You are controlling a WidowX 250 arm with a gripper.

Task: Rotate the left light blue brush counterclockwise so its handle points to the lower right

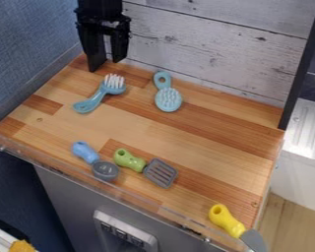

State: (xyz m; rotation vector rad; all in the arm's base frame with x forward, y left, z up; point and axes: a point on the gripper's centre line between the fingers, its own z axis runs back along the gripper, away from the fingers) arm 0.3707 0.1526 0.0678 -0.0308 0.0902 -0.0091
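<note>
Hanging, jaws parted: claw (107,63) | nearest: white-bristled brush (112,87) | near wall (212,61): oval brush (168,100) | front: green-handled spatula (161,173)

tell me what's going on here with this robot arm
Nothing is being handled at this moment. The end effector hangs open and empty at a far corner of the wooden counter, nearest the white-bristled brush. Another brush lies nearby. Toward the front are a blue-handled scoop, green-handled turner and yellow-handled knife.
</note>
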